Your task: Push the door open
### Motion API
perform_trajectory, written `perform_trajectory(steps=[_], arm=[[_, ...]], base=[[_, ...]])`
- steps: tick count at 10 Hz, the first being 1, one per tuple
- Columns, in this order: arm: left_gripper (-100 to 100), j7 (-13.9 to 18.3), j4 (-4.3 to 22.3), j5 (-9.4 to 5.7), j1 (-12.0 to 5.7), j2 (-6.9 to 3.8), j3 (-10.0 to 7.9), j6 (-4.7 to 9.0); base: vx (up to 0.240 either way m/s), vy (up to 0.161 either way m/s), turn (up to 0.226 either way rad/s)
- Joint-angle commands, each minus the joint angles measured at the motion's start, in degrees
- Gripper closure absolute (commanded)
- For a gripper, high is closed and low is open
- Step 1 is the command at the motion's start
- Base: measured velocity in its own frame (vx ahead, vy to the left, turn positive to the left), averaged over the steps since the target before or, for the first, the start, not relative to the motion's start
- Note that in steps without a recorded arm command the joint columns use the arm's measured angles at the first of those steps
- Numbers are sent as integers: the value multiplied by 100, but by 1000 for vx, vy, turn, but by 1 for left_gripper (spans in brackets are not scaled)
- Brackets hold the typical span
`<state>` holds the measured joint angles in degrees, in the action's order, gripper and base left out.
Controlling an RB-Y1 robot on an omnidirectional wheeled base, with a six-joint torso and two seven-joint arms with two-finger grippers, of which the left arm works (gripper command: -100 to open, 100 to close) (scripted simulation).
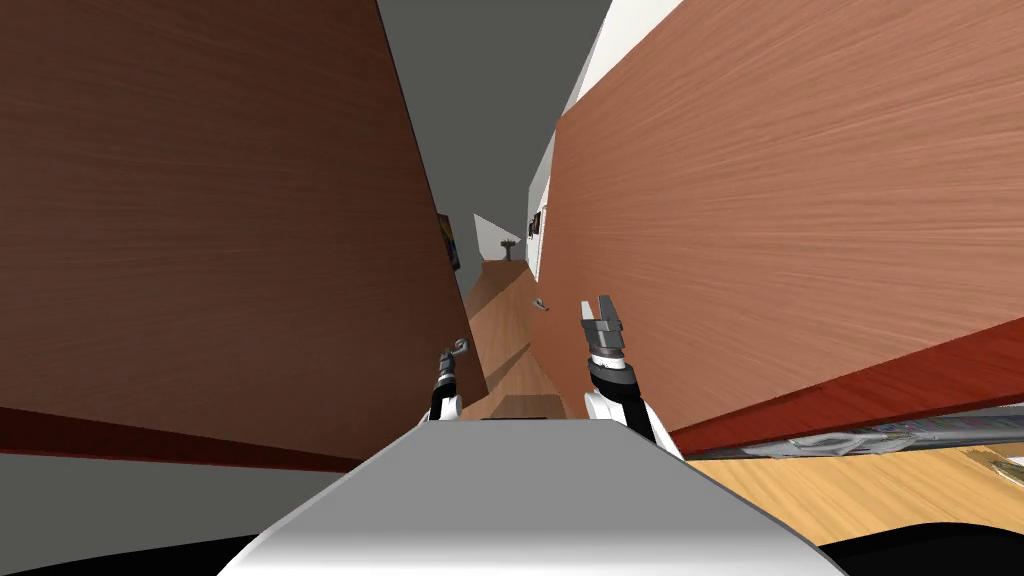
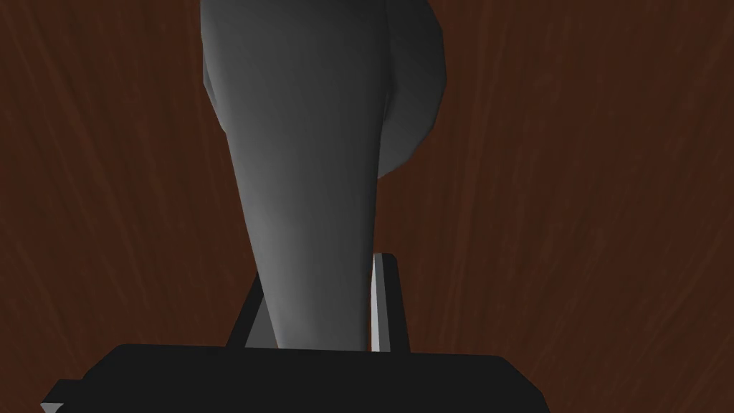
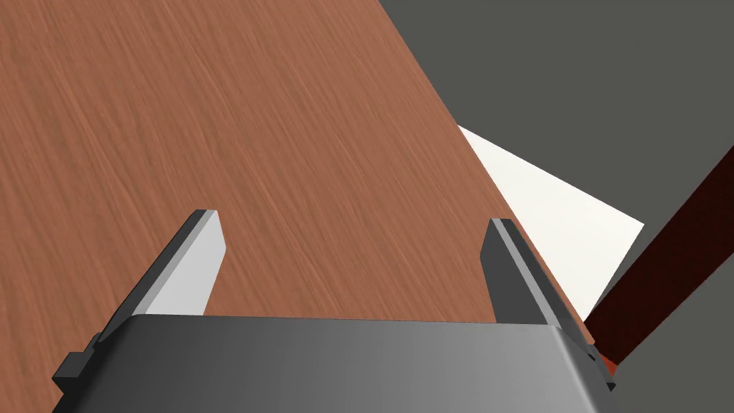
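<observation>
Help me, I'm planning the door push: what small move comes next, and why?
Probably press the left claw forward: it is shut on the grey lever handle of the dark brown door, so a push should swing it. The right claw is open.

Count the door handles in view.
2. One handle on the dark brown door, in the left gripper; a second handle on the lighter brown door, ahead of the right gripper. Others may be hidden.

Handle sits between left gripper's 2 fingers (door behind).
</observation>
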<state>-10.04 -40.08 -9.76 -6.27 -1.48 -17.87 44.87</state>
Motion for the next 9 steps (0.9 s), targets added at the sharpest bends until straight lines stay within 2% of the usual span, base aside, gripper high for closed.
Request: perform_trajectory(steps=[1, 2, 7, 8, 9], arm=[[100, -16, -87, -21, 2, -44, -61, 48], [100, -108, -75, -76, -22, 66, -175, 55], [100, -299, -48, -189, -72, 401, -411, 70], [100, -281, 69, -206, -71, 297, -452, 125], [100, -408, 47, -381, -69, 143, -555, 185]], base=[[109, 2, 62], [176, -3, 63], [190, -36, 88], [67, 7, 44], [97, 62, -25]])
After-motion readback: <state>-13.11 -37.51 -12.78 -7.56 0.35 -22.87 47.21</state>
